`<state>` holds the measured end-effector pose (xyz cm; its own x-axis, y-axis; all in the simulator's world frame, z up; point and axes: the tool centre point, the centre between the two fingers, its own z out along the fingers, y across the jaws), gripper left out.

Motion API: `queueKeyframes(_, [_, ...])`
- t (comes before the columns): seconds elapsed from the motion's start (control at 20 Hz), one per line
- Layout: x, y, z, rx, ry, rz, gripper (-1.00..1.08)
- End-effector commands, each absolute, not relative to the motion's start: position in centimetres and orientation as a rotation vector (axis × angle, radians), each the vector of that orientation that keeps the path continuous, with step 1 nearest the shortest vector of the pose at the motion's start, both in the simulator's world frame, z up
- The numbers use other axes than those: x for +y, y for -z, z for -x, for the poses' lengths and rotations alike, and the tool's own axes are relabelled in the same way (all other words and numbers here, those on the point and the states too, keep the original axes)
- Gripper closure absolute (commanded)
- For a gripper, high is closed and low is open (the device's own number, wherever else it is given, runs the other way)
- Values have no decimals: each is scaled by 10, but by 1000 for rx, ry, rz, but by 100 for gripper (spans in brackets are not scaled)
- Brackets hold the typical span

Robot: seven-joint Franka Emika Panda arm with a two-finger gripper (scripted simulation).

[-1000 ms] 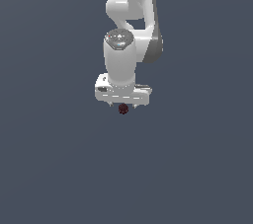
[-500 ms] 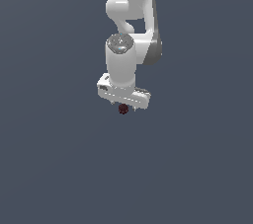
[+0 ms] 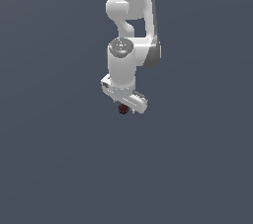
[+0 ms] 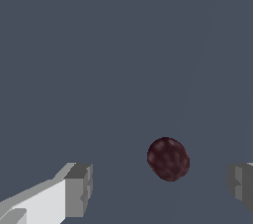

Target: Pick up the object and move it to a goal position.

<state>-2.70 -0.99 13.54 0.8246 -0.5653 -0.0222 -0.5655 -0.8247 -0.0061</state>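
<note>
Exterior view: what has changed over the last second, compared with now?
The end effector has crept slightly lower and toward the exterior view's right, closing on the dark red lump. Nothing is gripped: the wrist view shows gaps beside the lump. The lump itself stayed put.

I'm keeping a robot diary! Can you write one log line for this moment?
phase: lining up to grasp | gripper: open, jaws apart | object: dark red lump between jaws, untouched | lifted: not visibly
</note>
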Motion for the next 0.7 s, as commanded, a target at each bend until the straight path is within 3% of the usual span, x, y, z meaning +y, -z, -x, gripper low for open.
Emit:
queueKeyframes(0.0, [-10,-131,31,1034,-30,2953,-92])
queueKeyframes(0.65, [-11,-107,50,1561,-27,2716,-92])
